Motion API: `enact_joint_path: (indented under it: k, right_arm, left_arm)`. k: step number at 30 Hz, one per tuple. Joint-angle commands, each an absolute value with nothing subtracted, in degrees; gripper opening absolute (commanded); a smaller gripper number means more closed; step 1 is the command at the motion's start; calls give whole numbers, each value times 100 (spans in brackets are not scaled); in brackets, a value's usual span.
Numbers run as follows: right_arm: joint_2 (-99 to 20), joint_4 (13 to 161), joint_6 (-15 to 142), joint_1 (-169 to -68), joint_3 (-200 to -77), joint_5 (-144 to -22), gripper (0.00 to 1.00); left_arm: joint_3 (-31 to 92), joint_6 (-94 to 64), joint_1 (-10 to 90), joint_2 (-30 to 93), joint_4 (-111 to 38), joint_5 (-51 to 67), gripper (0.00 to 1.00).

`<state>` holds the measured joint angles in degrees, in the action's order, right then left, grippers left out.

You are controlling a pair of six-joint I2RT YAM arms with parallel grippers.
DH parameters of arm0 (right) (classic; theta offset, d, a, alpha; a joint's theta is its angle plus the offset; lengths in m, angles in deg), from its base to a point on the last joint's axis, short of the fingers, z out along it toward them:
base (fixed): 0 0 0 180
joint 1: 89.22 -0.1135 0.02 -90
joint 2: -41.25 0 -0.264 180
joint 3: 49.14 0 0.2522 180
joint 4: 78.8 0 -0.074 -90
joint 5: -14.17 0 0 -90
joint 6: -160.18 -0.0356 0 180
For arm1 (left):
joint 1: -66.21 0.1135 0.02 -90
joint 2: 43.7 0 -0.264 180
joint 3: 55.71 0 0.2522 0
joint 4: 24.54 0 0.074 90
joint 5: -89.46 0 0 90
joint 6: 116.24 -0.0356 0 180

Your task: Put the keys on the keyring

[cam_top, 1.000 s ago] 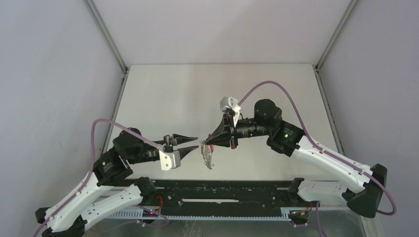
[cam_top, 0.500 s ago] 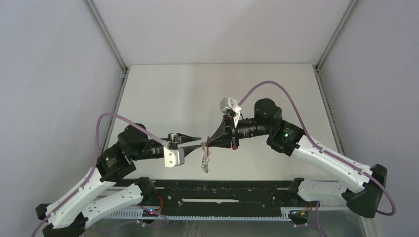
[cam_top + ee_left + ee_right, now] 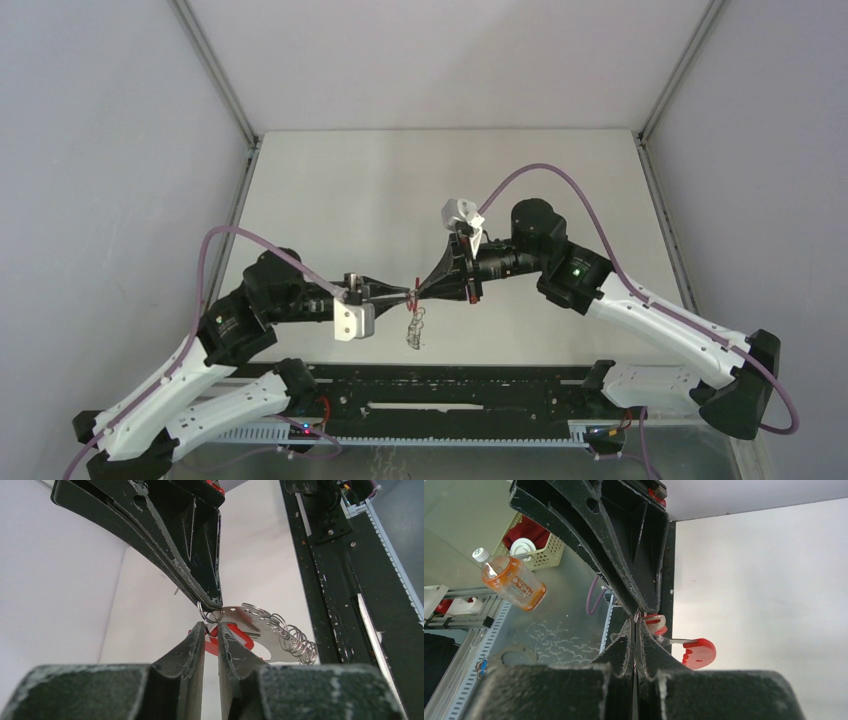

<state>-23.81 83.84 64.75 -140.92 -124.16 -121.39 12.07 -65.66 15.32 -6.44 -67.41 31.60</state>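
Note:
The keyring [image 3: 415, 326] hangs in the air between my two grippers, above the near part of the table. My right gripper [image 3: 417, 292] is shut on its top ring [image 3: 637, 616]. My left gripper [image 3: 406, 293] meets it tip to tip, with the fingers [image 3: 197, 640] closed down on a small silver ring [image 3: 214, 621], leaving only a narrow gap. The left wrist view shows a red piece [image 3: 237, 636], a flat silver plate and a cluster of rings [image 3: 292, 637] behind the tips. The right wrist view shows a red-tagged key [image 3: 699, 653] hanging beside the fingers. The blue-tagged key is out of view.
A black rail [image 3: 450, 392] runs along the table's near edge below the hanging keyring. In the right wrist view an orange bottle [image 3: 510, 582] and a basket [image 3: 536, 547] lie beyond the table. Grey walls close in the table [image 3: 350, 190] on three sides.
My left gripper was open and close to the keyring; it has moved slightly right and closed on a ring. The hanging cluster swung slightly. The right arm barely moved.

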Motion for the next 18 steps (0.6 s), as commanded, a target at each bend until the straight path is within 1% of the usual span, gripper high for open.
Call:
enact_joint_path:
  k: [1,4,6,15,18]
  right_arm:
    - [-2373,8542,6541,-14049,-12692,-12240,0]
    - [-2372,8545,6543,-14039,-12695,-12228,0]
    - [-2369,8557,6533,-14046,-12698,-12211,0]
    - [-2378,8687,6323,-14029,-12695,-12002,0]
    - [-2366,8928,6233,-14024,-12692,-11918,0]
  left_arm:
    - [1495,-6680,1502,-633,-6731,3265,17]
    - [1459,-6764,1504,-659,-6811,3267,8]
    - [1415,-6906,1506,-698,-6894,3275,4]
    - [1177,-7603,1499,-883,-6997,3299,3]
    - [1091,-7814,1487,-935,-6995,3326,3]
